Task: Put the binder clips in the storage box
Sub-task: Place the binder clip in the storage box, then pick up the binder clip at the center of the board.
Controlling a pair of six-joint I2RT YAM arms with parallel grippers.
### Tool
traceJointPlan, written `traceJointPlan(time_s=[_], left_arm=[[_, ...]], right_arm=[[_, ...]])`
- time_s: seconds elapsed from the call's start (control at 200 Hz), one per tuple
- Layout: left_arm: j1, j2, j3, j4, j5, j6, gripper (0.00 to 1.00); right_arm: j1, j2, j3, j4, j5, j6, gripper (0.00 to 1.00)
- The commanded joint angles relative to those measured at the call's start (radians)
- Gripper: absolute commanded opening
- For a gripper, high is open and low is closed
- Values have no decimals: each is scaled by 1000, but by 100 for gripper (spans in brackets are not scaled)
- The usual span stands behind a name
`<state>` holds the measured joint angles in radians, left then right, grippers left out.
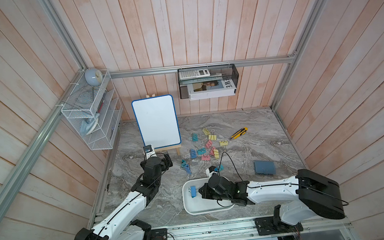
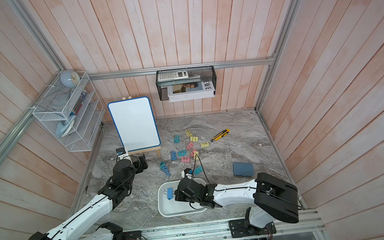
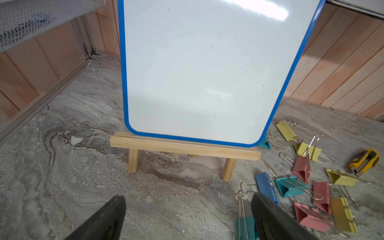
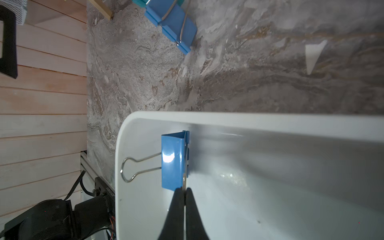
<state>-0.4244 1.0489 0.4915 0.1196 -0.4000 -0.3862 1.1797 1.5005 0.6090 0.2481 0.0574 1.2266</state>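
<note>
My right gripper (image 4: 184, 190) is shut on one silver wire handle of a blue binder clip (image 4: 172, 162), inside the white storage box (image 4: 249, 118) near its left end. Both top views show this clip (image 1: 193, 191) (image 2: 170, 193) to the left of the gripper (image 1: 199, 191) within the box (image 1: 185, 203). Whether it touches the box floor I cannot tell. Several loose binder clips (image 1: 204, 148) (image 3: 301, 182) lie scattered on the marble table behind the box. My left gripper (image 3: 188, 199) (image 1: 168, 161) hangs open before the easel, with one teal clip (image 3: 245, 226) beside one finger.
A blue-framed whiteboard (image 1: 156, 122) stands on a wooden easel (image 3: 182, 146) at the back left. A yellow-and-black utility knife (image 1: 238, 133) lies right of the clips. A blue-grey block (image 1: 264, 167) sits at the right. A white wire rack (image 1: 91, 115) and a black mesh basket (image 1: 207, 81) hang on the walls.
</note>
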Motion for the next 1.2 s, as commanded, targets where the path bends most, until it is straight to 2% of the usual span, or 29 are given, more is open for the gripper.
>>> traceJointPlan(time_s=[0.0, 0.19, 0.29, 0.405, 0.56, 0.645, 0.72, 0.76, 0.795, 0.85, 0.95, 1.045, 1.115, 1.195], left_arm=[[6, -16, -18, 7, -2, 1, 100], [6, -17, -19, 8, -3, 2, 100], [6, -16, -19, 6, -5, 4, 100], [6, -18, -20, 7, -7, 5, 100], [6, -16, -21, 8, -7, 5, 100], [6, -15, -19, 8, -5, 4, 100], [7, -16, -18, 6, -5, 4, 100], [7, -18, -21, 6, -5, 3, 100], [7, -19, -21, 8, -4, 3, 100], [8, -18, -20, 8, -3, 6, 100], [7, -18, -20, 5, -3, 5, 100], [7, -20, -18, 5, -2, 6, 100], [7, -20, -20, 6, -2, 7, 100], [7, -18, -21, 5, -6, 10, 100]], right_arm=[[5, 35, 2, 90, -5, 35, 0], [9, 45, -17, 70, -8, 52, 0], [14, 23, -27, 28, 3, 55, 16], [21, -38, -25, -55, 34, 32, 26], [26, -170, 19, -263, 107, -43, 39], [26, -261, 67, -417, 179, -103, 50], [26, -344, 106, -528, 308, -144, 57], [22, -392, 110, -545, 376, -218, 62], [-5, -435, 120, -571, 401, -267, 69], [-102, -486, 138, -621, 363, -322, 70], [-354, -529, 161, -705, 191, -372, 69], [-551, -501, 160, -706, 20, -423, 67], [-622, -429, 182, -720, -46, -464, 65], [-635, -315, 241, -768, -67, -504, 62]])
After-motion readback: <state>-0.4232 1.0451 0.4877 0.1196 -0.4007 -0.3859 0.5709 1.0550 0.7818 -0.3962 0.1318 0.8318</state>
